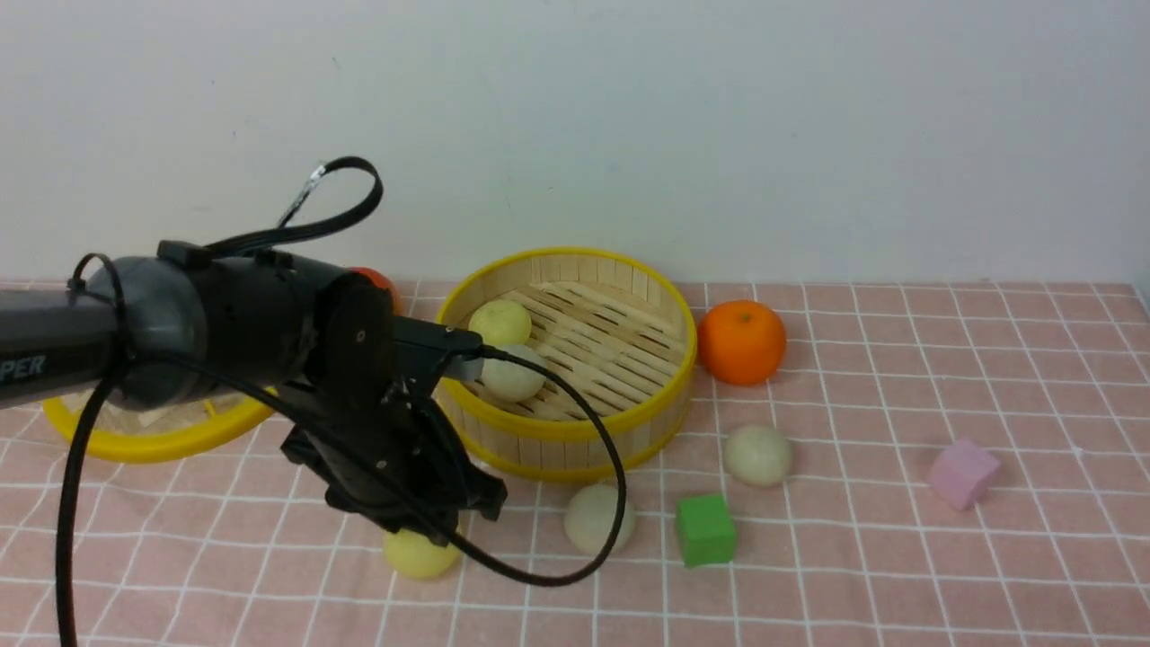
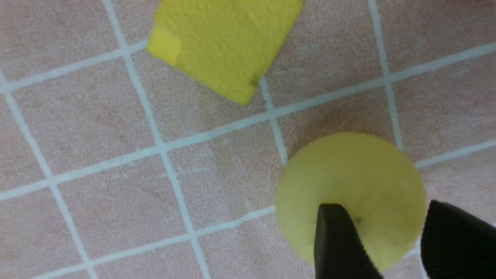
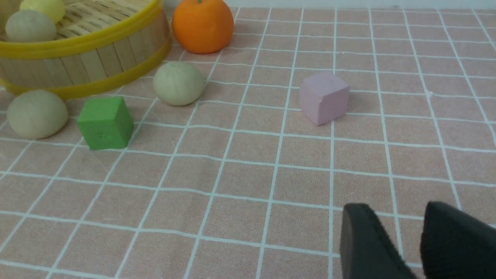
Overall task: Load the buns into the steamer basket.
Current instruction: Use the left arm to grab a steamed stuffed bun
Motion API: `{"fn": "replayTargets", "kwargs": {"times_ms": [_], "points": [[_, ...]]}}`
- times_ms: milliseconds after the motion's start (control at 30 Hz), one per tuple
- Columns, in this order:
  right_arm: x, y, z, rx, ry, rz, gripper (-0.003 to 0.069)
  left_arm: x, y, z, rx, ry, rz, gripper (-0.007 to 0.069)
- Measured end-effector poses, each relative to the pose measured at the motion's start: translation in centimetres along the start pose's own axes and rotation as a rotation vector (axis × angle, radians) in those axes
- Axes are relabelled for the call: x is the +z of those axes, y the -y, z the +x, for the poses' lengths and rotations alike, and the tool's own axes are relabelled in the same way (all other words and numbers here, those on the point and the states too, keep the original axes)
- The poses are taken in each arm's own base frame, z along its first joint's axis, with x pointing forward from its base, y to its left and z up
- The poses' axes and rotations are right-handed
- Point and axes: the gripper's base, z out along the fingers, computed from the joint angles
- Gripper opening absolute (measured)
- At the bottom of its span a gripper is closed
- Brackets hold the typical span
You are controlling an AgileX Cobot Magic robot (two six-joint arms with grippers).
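The steamer basket (image 1: 559, 430) stands mid-table and holds a pale yellow bun (image 1: 499, 322) and an off-white bun (image 1: 512, 374). Two off-white buns (image 1: 597, 518) (image 1: 757, 455) lie on the cloth in front of it. Another pale yellow bun (image 1: 419, 552) lies at the front left. My left gripper (image 1: 429, 528) hangs right over it. In the left wrist view the open left gripper (image 2: 383, 206) straddles this bun (image 2: 350, 182); one finger (image 2: 337, 244) overlaps it, the other sits beside it. My right gripper (image 3: 399, 212) is slightly open and empty, low over bare cloth.
An orange (image 1: 741, 341) sits right of the basket. A green cube (image 1: 705, 529) and a pink cube (image 1: 961, 473) lie at the front right. The flat lid (image 1: 135, 440) lies at the left, and a red fruit (image 1: 384, 283) peeks out behind my arm. A yellow block (image 2: 224, 42) lies near the left gripper.
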Motion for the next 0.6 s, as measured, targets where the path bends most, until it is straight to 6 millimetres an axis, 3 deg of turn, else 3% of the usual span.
{"fn": "replayTargets", "kwargs": {"times_ms": [133, 233, 600], "points": [[0.0, 0.0, 0.0, 0.0, 0.0, 0.0, 0.024, -1.7, 0.1, -0.2, 0.002, 0.05, 0.007, 0.0318], [0.0, 0.0, 0.0, 0.0, 0.0, 0.0, 0.024, -1.7, 0.0, -0.3, 0.014, 0.057, -0.002, 0.0318], [0.0, 0.0, 0.0, 0.0, 0.0, 0.0, 0.024, 2.0, -0.5, -0.1, 0.057, -0.01, -0.048, 0.0304]]}}
